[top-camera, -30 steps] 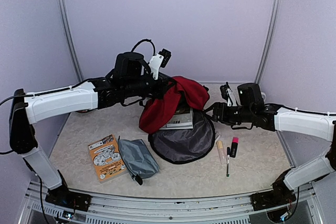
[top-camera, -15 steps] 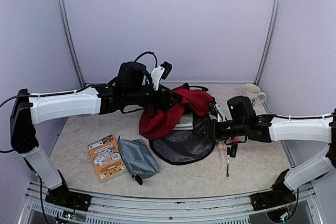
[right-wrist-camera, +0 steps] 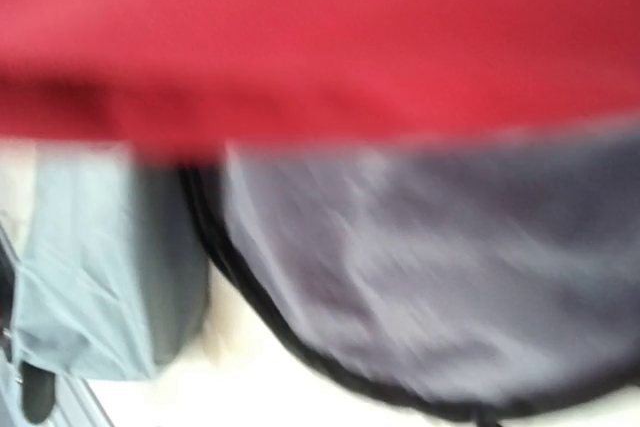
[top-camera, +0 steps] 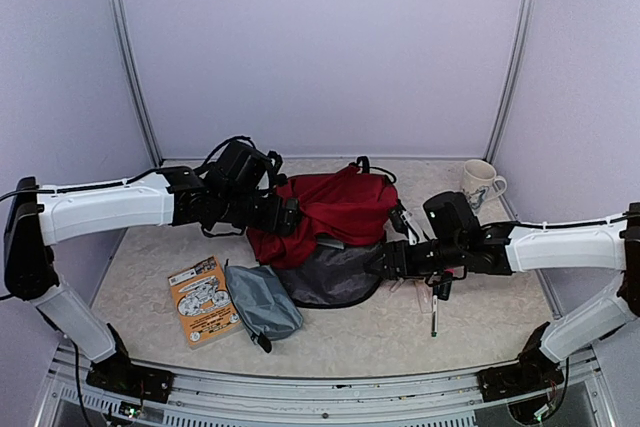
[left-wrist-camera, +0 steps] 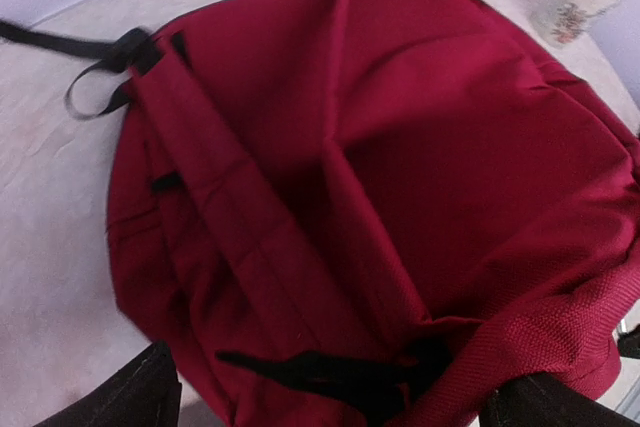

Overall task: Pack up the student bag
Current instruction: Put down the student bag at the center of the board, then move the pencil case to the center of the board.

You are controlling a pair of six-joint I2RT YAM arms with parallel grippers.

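Note:
The student bag lies dark red in the middle of the table, with its grey inner flap spread out toward the front. In the left wrist view the bag fills the frame, creased, with black straps. My left gripper hovers at the bag's left side, open, its two fingers wide apart over the fabric and holding nothing. My right gripper sits at the right edge of the grey flap. Its wrist view is blurred, showing red fabric above grey lining; its fingers do not show.
A grey-blue pouch and an orange booklet lie front left of the bag. Pens and a pink marker lie under the right arm. A mug stands at the back right.
My left gripper opened and let go of the lifted red bag, which dropped flat over the grey flap and the book inside. The left arm sank and drew left; the right arm moved left to the bag.

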